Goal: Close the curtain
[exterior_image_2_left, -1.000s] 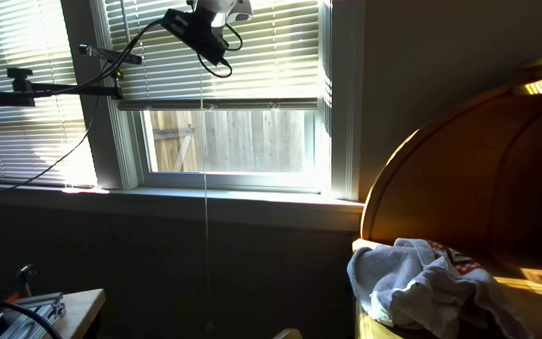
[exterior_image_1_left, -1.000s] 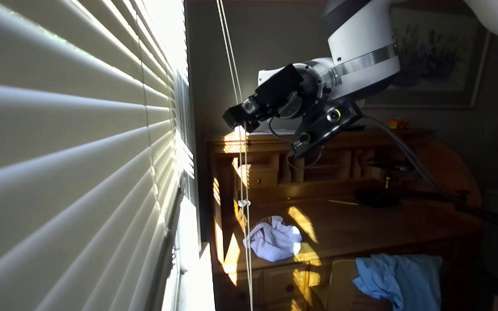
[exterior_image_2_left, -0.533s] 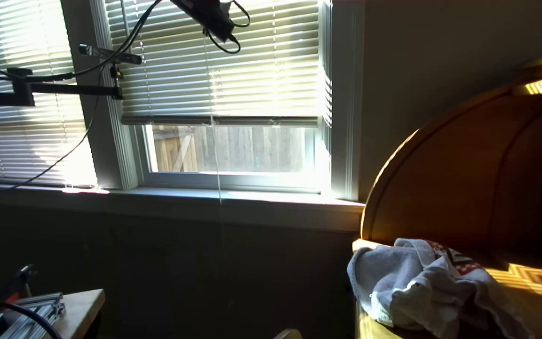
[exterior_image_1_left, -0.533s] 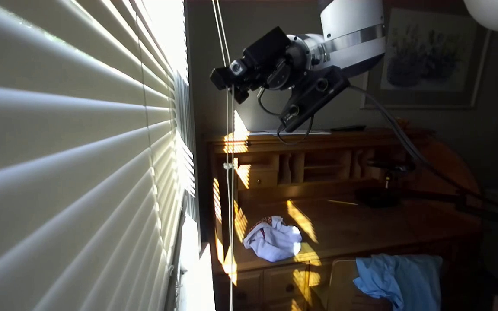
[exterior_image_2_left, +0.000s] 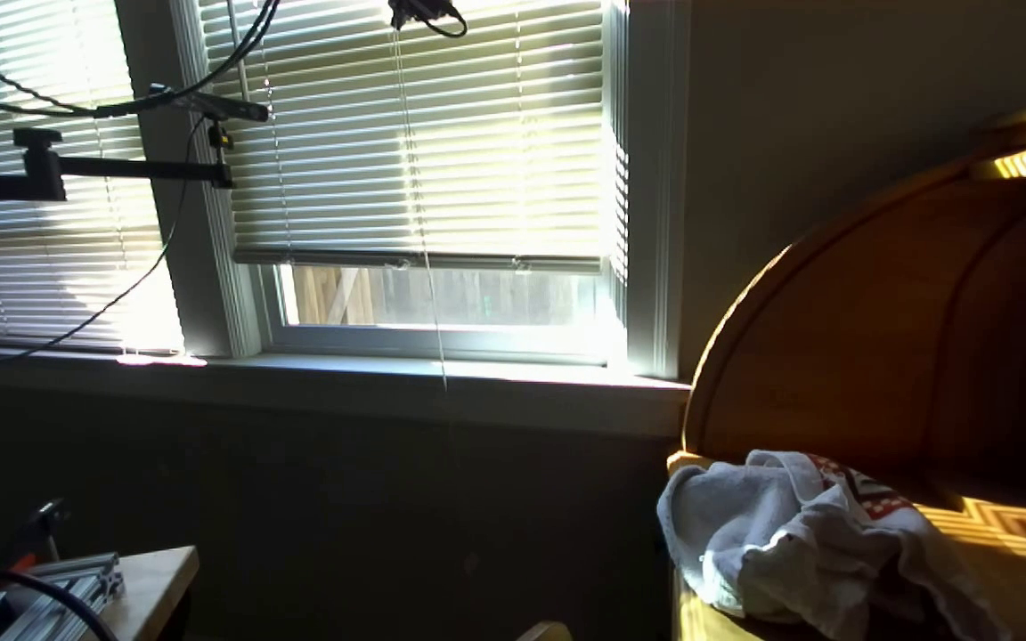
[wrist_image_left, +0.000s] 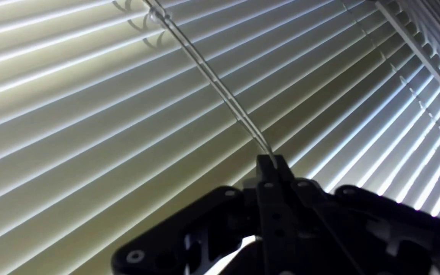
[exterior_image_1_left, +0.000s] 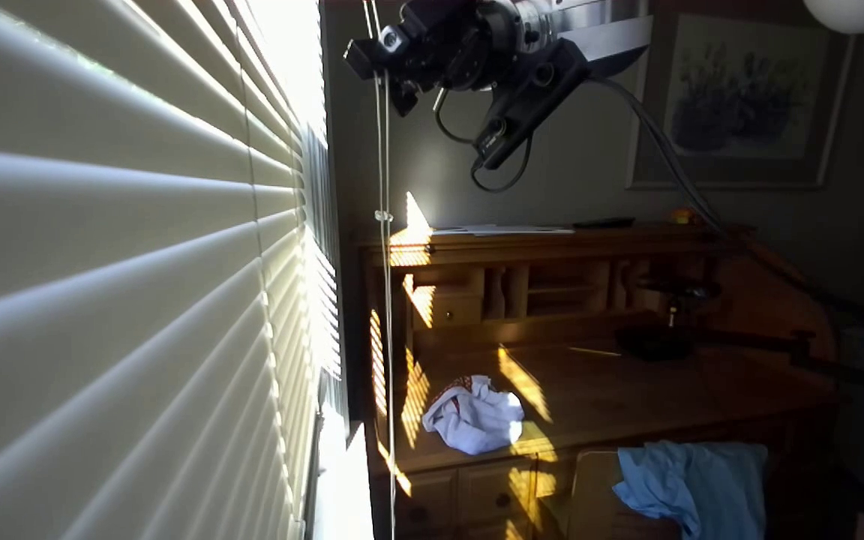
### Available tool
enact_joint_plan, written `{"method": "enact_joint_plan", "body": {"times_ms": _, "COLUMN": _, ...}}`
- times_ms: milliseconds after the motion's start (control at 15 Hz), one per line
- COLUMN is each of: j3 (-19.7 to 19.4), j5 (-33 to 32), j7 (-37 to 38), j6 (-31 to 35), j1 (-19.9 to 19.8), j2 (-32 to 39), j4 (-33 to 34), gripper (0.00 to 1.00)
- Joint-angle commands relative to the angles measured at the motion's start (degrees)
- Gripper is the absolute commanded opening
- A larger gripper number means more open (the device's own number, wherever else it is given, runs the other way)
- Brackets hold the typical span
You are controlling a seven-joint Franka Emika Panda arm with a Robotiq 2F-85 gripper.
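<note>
At left in an exterior view, the white horizontal-slat window blind (exterior_image_1_left: 124, 255) hangs mostly lowered, short of the pale window sill (exterior_image_2_left: 522, 368); it is probably light and easily creased. To its right, the thin white paired pull cords (exterior_image_1_left: 388, 330), likely limp and slippery, afford the better hold. At their lower right in the wrist view, the black two-finger gripper (wrist_image_left: 275, 166) is clenched on them.
</note>
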Motion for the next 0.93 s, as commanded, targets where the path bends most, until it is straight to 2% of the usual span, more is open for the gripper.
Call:
{"method": "enact_joint_plan", "body": {"times_ms": 0, "j3": 0.05, "j5": -4.63, "j7": 5.83, "j6": -2.80, "j1": 0.22, "j2": 3.42, "j4": 8.13, "gripper": 0.00}}
{"method": "enact_joint_plan", "body": {"times_ms": 467, "j3": 0.12, "j5": -9.53, "j7": 12.27, "j6": -3.65, "j1": 0.52, "j2": 6.88, "j4": 18.73, "gripper": 0.00}}
{"method": "enact_joint_plan", "body": {"times_ms": 867, "j3": -0.32, "j5": -13.42, "j7": 16.39, "j6": -2.88, "j1": 0.17, "j2": 7.77, "j4": 24.60, "gripper": 0.00}}
